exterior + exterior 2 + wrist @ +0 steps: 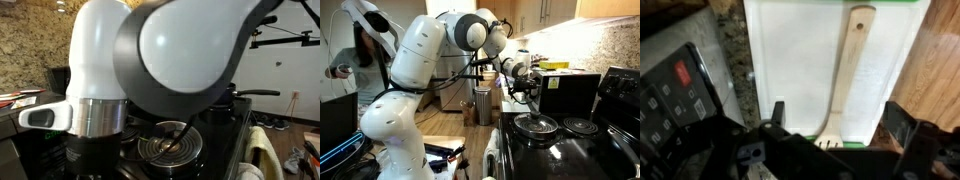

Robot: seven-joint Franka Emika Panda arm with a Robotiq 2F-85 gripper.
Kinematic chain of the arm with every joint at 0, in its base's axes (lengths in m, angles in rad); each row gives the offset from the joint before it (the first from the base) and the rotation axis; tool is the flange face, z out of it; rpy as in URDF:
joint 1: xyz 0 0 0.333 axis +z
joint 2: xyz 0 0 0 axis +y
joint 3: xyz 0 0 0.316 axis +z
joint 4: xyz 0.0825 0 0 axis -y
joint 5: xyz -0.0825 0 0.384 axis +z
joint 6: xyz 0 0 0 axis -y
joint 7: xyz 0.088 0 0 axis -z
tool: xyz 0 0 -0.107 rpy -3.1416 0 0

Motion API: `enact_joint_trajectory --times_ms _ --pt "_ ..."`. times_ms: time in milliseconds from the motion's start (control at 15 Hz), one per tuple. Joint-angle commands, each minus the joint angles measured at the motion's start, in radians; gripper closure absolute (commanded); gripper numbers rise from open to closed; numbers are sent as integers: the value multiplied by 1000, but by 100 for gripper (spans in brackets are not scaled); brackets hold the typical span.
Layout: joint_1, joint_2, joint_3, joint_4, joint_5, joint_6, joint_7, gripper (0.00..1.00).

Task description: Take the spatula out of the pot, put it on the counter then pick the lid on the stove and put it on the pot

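Spatula (845, 75): flat on white board (790, 60), counter (733, 45); jaws wide apart above it, so prob. released, next pick pending.

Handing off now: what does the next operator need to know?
Claw: open above the spatula, holding nothing.
Spatula: lies flat on the white board on the counter.
Lid: sits on a burner of the stove.
Pot: on the stove, partly hidden by the arm.
Done: spatula out of the pot and set down.
Left: lid onto pot.
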Motion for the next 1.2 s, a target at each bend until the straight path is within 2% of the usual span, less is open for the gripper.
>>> enact_joint_trajectory --times_ms 0,267,467,600,800,867,933,1000,1133 --pt "-97 -71 108 -69 171 -37 -145 0" --pt "-131 -205 94 -116 237 -219 -132 0" --pt "-141 -299 48 -135 285 -370 -124 0" --pt "-135 -361 2 -161 313 -426 -122 0" --pt "-124 -441 -70 -231 319 -430 -115 0" --pt "-122 -457 -88 -258 315 -400 -143 0" --pt "-120 -466 -96 -286 341 -310 -218 0" --pt "-95 -408 -107 -201 297 -404 -136 0" --pt "-97 -430 -120 -241 311 -346 -179 0"
